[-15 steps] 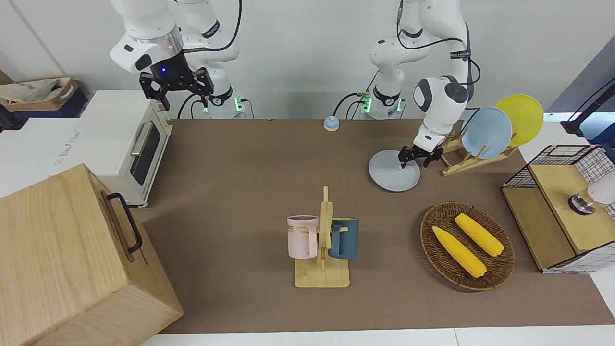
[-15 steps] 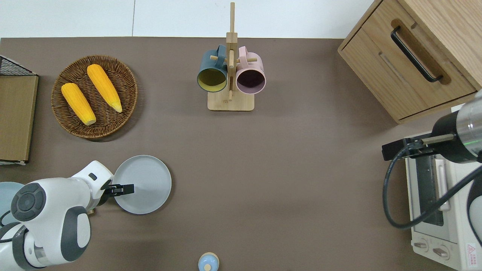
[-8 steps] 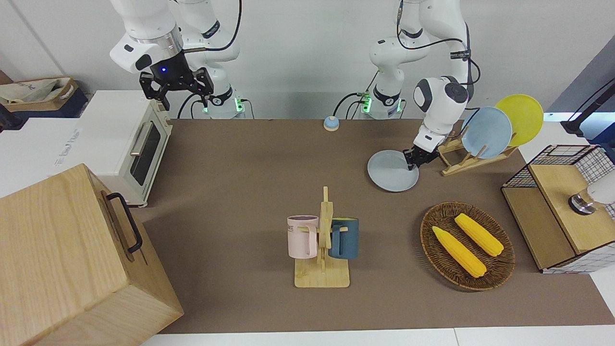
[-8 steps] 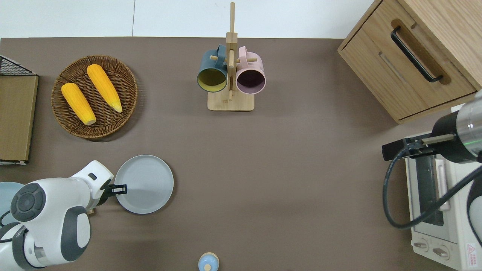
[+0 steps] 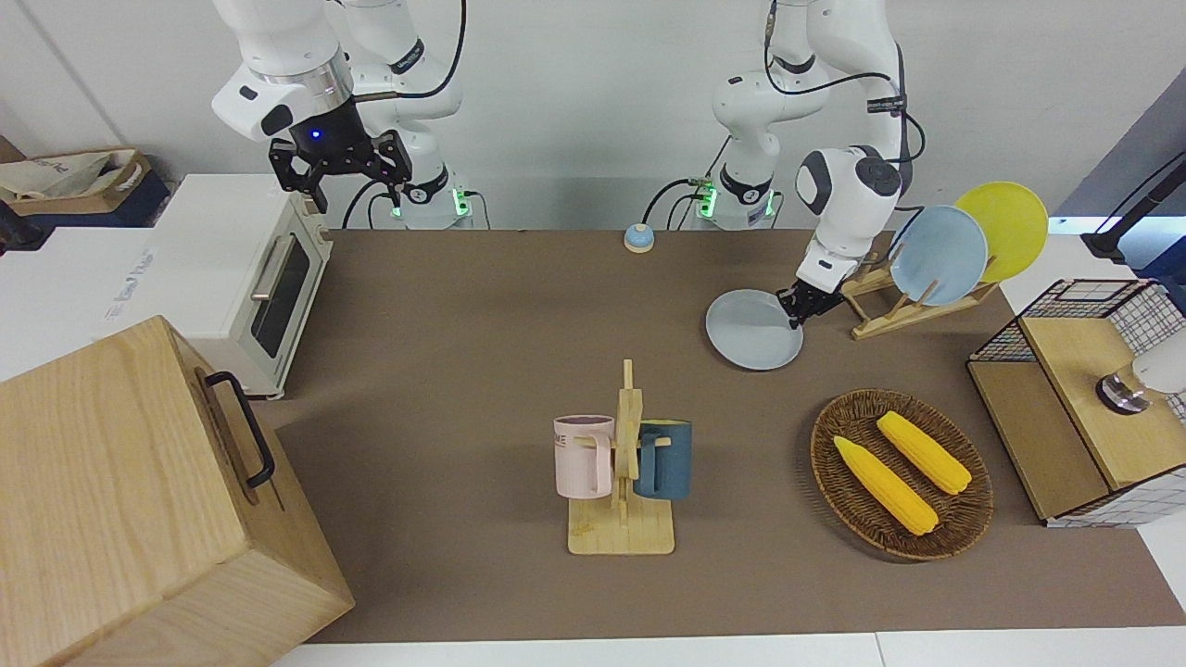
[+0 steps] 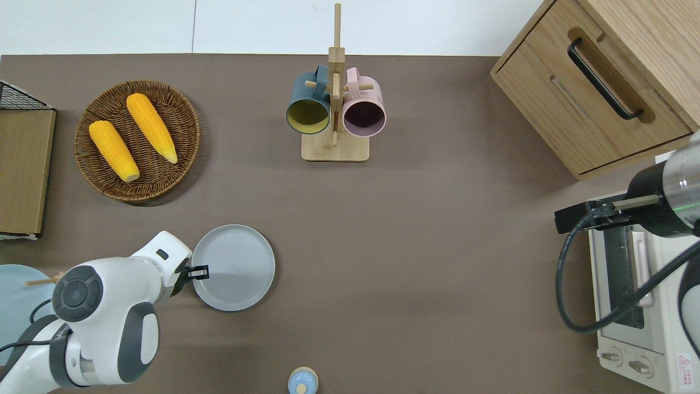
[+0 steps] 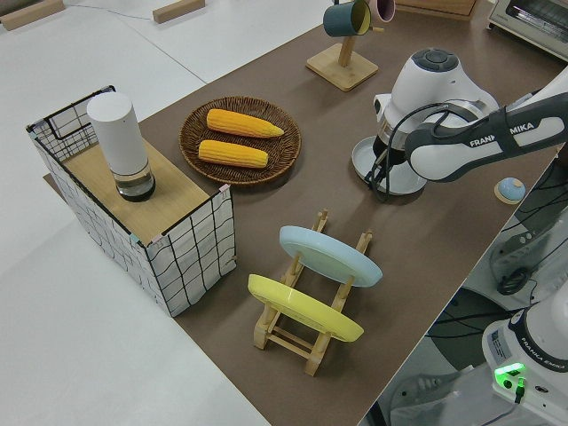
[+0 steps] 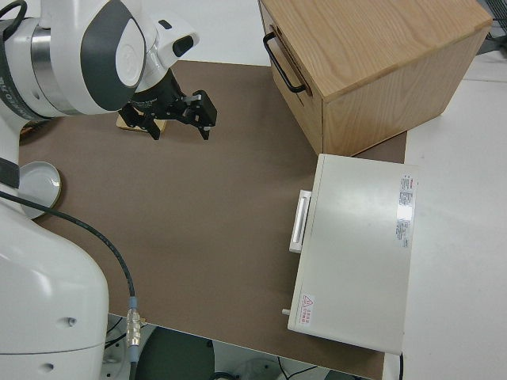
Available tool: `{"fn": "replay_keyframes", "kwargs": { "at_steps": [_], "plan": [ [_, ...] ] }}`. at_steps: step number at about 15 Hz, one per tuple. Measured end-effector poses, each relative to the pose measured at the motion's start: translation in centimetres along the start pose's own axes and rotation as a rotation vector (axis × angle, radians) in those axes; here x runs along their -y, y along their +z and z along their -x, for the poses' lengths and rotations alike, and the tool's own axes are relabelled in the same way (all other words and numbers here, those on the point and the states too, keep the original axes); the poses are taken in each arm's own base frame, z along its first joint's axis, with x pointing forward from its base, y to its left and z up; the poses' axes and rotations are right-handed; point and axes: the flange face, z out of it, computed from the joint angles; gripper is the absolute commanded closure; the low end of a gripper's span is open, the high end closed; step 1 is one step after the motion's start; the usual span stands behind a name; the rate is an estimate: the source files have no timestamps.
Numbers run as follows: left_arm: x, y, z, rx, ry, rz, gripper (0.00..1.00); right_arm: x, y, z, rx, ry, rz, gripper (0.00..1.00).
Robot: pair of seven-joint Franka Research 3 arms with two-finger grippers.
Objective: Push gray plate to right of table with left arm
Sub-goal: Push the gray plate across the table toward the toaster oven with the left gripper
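Note:
The gray plate (image 6: pixel 235 268) lies flat on the brown table (image 6: pixel 415 246), nearer to the robots than the corn basket; it also shows in the front view (image 5: pixel 750 332) and the left side view (image 7: pixel 364 158). My left gripper (image 6: pixel 199 271) is shut, with its tips down on the plate just inside the rim at the edge toward the left arm's end of the table; in the front view the left gripper (image 5: pixel 797 313) stands at that same edge. My right gripper (image 5: pixel 340 171) is open, empty and parked.
A mug rack (image 6: pixel 334 109) with two mugs stands at mid table. A wicker basket (image 6: pixel 136 139) holds two corn cobs. A plate rack (image 5: pixel 913 306) holds a blue and a yellow plate. A toaster oven (image 5: pixel 241 278), a wooden cabinet (image 5: pixel 139 500) and a small blue bell (image 6: pixel 302 381) also stand here.
My left gripper went from open to shut at the plate's rim, then moved toward the right arm's end of the table. The gray plate slid with it that way.

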Motion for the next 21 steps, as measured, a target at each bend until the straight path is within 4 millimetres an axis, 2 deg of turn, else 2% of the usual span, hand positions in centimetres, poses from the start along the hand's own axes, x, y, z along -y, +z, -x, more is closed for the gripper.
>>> {"fn": "replay_keyframes", "kwargs": {
  "at_steps": [4,11,12,14,17,19,21],
  "plan": [
    [-9.6,0.7,0.7,0.011,-0.022,0.025,1.0,0.0,0.0,0.0,0.0,0.0,0.0,0.017],
    [-24.7,1.1,2.1,0.019,-0.118,0.098,1.0,0.0,0.0,0.0,0.0,0.0,0.0,0.017],
    [-27.5,1.3,2.4,0.025,-0.13,0.113,1.0,0.0,0.0,0.0,0.0,0.0,0.0,0.017],
    [-31.5,2.0,3.1,0.035,-0.139,0.125,1.0,0.0,0.0,0.0,0.0,0.0,0.0,0.017],
    [-35.7,2.5,3.9,0.042,-0.156,0.146,1.0,0.0,0.0,0.0,0.0,0.0,0.0,0.017],
    [-37.6,2.5,4.3,0.044,-0.164,0.158,1.0,0.0,0.0,0.0,0.0,0.0,0.0,0.017],
    [-38.2,2.6,4.5,0.046,-0.165,0.161,1.0,0.0,0.0,0.0,0.0,0.0,0.0,0.017]
  ]
}}
